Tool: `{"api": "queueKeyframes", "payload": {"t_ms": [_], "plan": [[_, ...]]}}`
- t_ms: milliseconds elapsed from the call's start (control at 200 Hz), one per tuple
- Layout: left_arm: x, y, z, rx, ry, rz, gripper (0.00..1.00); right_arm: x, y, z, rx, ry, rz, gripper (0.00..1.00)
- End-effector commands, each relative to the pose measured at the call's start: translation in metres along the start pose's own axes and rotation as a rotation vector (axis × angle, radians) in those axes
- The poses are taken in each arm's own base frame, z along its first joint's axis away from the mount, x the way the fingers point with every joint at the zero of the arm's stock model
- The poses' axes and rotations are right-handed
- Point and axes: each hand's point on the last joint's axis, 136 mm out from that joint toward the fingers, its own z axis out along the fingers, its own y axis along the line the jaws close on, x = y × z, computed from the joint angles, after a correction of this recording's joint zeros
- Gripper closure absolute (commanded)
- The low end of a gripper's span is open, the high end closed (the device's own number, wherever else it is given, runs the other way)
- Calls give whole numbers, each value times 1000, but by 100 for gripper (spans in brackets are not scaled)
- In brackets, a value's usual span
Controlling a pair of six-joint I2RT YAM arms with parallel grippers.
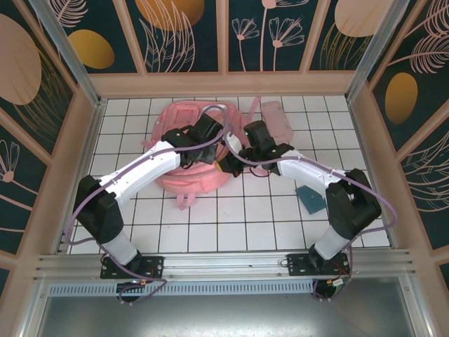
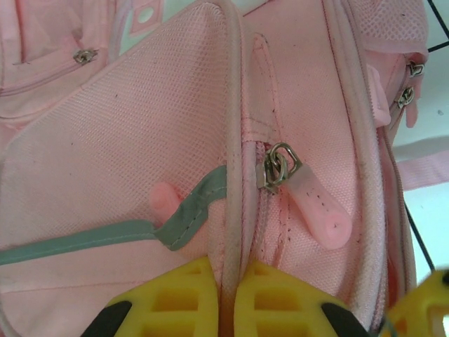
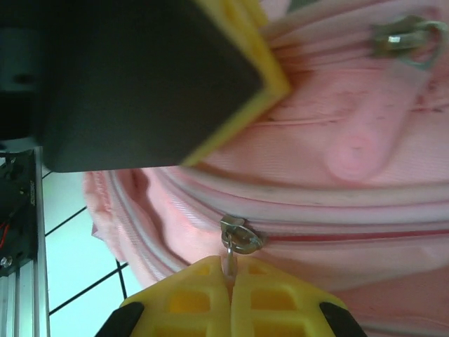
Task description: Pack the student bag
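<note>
- The left tool (image 2: 226,274) is pinching nearly closed on a raised seam of the student bag (image 1: 203,179), beside a grey-green stripe (image 2: 84,239).
- The student bag is lying on the white tiled desk (image 1: 231,225), toward 12 o'clock from the arm bases, and its fabric is hiding whatever is inside.
- The right tool (image 3: 230,272) is clamping shut on the metal zip pull (image 3: 229,253) at the bag's 4 o'clock edge.
- A flat pink pouch (image 1: 277,119) is lying at 2 o'clock of the bag, and a dark blue flat item (image 1: 309,199) is lying farther out at 4 o'clock.
</note>
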Motion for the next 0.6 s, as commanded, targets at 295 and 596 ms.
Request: {"api": "queueKeyframes", "payload": {"t_ms": [295, 596], "plan": [[-31, 16, -17, 150, -145, -119, 35, -10, -78, -41, 257, -187, 243, 100], [-12, 19, 0, 111, -118, 188, 30, -19, -132, -56, 354, -225, 330, 100]]}}
